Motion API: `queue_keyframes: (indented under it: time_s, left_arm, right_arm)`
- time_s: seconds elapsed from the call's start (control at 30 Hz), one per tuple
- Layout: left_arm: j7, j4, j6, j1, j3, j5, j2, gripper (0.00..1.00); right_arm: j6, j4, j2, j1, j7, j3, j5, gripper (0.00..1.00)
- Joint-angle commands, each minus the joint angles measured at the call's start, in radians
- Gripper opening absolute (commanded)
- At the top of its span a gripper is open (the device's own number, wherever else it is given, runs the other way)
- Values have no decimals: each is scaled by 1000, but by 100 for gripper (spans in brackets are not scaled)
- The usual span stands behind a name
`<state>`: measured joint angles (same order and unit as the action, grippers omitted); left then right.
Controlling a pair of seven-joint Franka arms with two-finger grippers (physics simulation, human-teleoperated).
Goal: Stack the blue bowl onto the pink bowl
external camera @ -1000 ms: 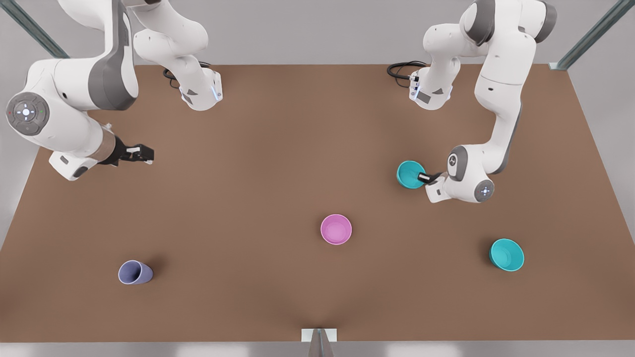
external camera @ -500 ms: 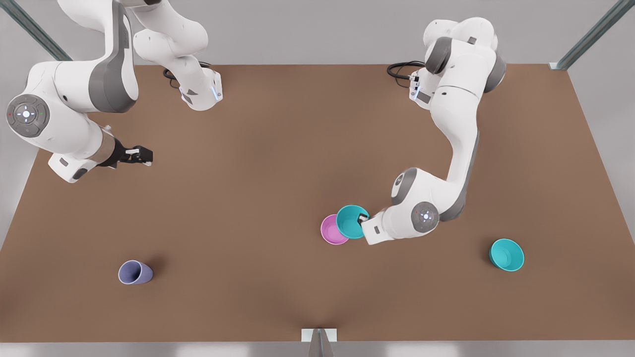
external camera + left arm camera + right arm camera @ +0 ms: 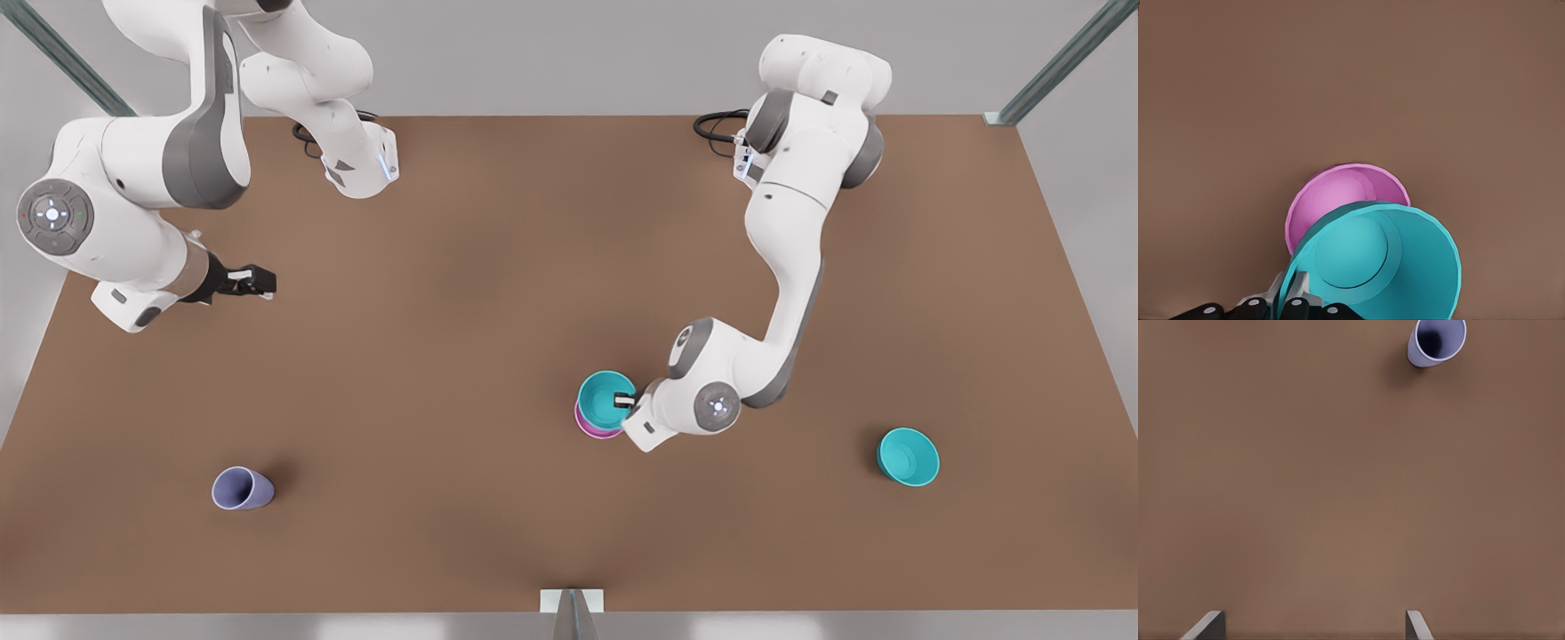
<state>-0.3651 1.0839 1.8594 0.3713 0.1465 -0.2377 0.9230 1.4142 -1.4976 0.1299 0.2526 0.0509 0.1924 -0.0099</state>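
Observation:
The blue bowl (image 3: 603, 396) hangs over the pink bowl (image 3: 594, 432) near the table's middle and covers most of it in the front view. My left gripper (image 3: 625, 402), on the arm at the front view's right, is shut on the blue bowl's rim. In the left wrist view the blue bowl (image 3: 1385, 260) sits off-centre over the pink bowl (image 3: 1331, 197), with a finger (image 3: 1298, 293) on each side of the rim. I cannot tell if the bowls touch. My right gripper (image 3: 262, 283) waits open at the front view's left, with nothing between its fingers.
A second teal bowl (image 3: 908, 456) stands at the front view's right. A lavender cup (image 3: 242, 489) stands at the lower left, and the right wrist view looks down on this cup (image 3: 1438, 340). The brown table (image 3: 444, 356) spreads between them.
My left gripper carried the blue bowl from the front view's right down and left until it overlaps the pink bowl. The right arm barely moved.

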Motion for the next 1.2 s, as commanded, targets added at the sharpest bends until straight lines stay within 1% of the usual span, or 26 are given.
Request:
queue_keyframes:
  time_s: [0.0, 0.3, 0.77, 0.8, 0.83, 0.87, 0.9, 0.93, 0.97, 1.0, 1.1, 1.13, 1.17]
  left_arm:
    - [-284, -2, 4, 0, 2, -5, 8, 21]
    - [-282, -9, 44, 0, 10, -5, 16, 21]
    - [-275, 4, 35, -2, 22, -5, 37, 21]
    - [-259, 4, 35, -6, 22, -5, 37, 83]
    - [-256, 2, 30, -20, 22, -5, 30, 100]
    - [-256, -1, 17, -37, 24, -5, 27, 100]
    - [-258, -4, -49, -58, 28, 8, 2, 100]
    - [-244, -19, -248, -147, 24, 89, -116, 100]
    - [-154, -54, -406, -211, 22, 159, -205, 100]
    - [69, -58, -552, -287, 22, 236, -349, 100]
    - [279, -59, -741, -291, 24, 362, -454, 100]
    - [287, 28, -671, -308, 21, 362, -536, 100]
    - [285, 296, -456, -292, -27, 350, -725, 100]
  right_arm:
    - [-3, 0, 0, 0, 6, 1, 1, 100]
    - [-1, 0, 4, 2, 6, 1, 1, 100]
    - [0, -1, 4, 0, 7, 2, -1, 100]
    - [0, -1, 4, 0, 7, 2, -1, 100]
    - [2, -1, 4, 0, 7, 2, -1, 100]
    - [2, -1, 4, 0, 7, 2, -1, 100]
    - [2, -1, 4, 2, 7, 2, -1, 100]
    - [2, -1, 5, 0, 7, 2, 1, 100]
    - [2, -1, 4, 0, 7, 2, -1, 100]
    - [0, -1, 4, 0, 7, 2, 1, 100]
    - [2, -1, 4, 0, 9, 2, -1, 100]
    - [2, -1, 5, 0, 9, 2, -1, 100]
    - [2, -1, 5, 0, 9, 4, -1, 100]
